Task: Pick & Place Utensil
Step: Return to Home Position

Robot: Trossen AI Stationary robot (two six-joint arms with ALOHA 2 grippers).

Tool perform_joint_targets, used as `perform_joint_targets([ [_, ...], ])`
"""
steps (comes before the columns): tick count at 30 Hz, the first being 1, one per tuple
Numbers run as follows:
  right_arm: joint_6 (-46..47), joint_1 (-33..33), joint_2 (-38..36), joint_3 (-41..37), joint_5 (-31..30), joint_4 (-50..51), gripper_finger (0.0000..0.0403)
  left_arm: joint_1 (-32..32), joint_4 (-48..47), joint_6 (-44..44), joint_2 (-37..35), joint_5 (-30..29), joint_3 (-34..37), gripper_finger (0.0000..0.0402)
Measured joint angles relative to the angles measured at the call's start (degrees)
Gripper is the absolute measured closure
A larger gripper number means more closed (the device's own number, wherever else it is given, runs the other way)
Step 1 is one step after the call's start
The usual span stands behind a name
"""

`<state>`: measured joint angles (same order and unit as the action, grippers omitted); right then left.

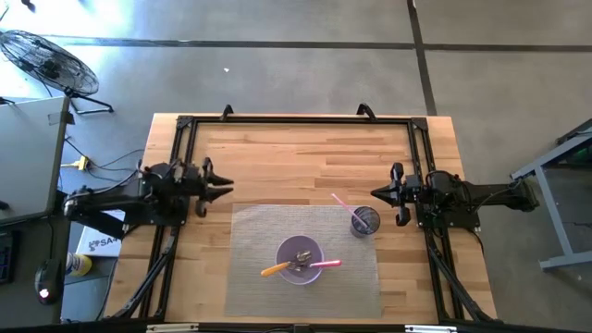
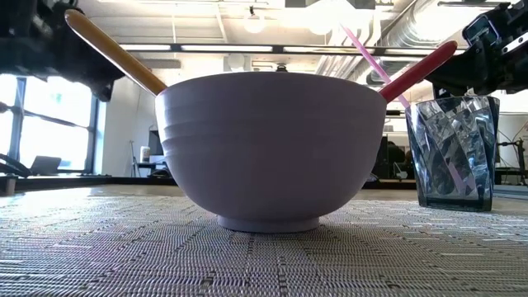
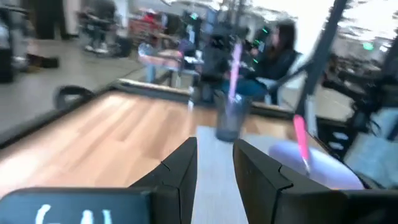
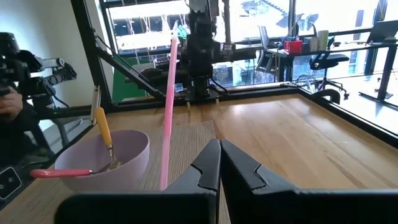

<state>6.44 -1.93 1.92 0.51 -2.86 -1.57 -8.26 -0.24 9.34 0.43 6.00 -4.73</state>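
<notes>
A lavender bowl stands on a grey woven mat. An orange-handled utensil and a red-handled utensil lean in it. Beside it stands a clear faceted cup with a thin pink utensil leaning in it. My left gripper hovers open at the mat's left far corner. My right gripper hovers shut just beyond the cup.
The wooden table top lies bare beyond the mat, inside a black frame. A fan and clutter sit off the table's left side. People show in the room beyond, one in the left wrist view.
</notes>
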Motion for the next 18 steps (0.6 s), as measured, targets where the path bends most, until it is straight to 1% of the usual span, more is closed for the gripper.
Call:
perform_joint_targets([
  [2,0.1,0.0,0.2,0.0,0.0,0.0,0.0401,1.8,2.3,0.0,0.0,-0.3,1.9,0.0300],
  [5,0.0,0.0,0.4,0.0,0.0,-0.1,0.0399,5.2,6.4,-0.2,0.0,-5.0,3.3,0.0300],
  [7,0.1,0.0,0.4,0.0,0.0,-0.2,0.0397,7.9,6.9,-2.6,-0.1,-7.3,3.3,0.0300],
  [11,0.1,0.0,0.4,0.0,0.0,-0.2,0.0396,13.3,6.3,-8.5,0.0,-15.8,3.4,0.0300],
  [13,0.0,0.0,0.4,0.0,0.0,-0.2,0.0396,15.0,6.2,-11.4,0.1,-16.7,3.4,0.0300],
  [16,0.1,0.0,0.4,0.0,0.0,-0.2,0.0395,16.9,3.1,-12.5,0.4,-15.0,3.5,0.0300],
  [18,0.0,0.0,0.4,0.0,0.0,-0.3,0.0395,17.4,3.0,-12.2,0.4,-13.2,3.5,0.0300],
])
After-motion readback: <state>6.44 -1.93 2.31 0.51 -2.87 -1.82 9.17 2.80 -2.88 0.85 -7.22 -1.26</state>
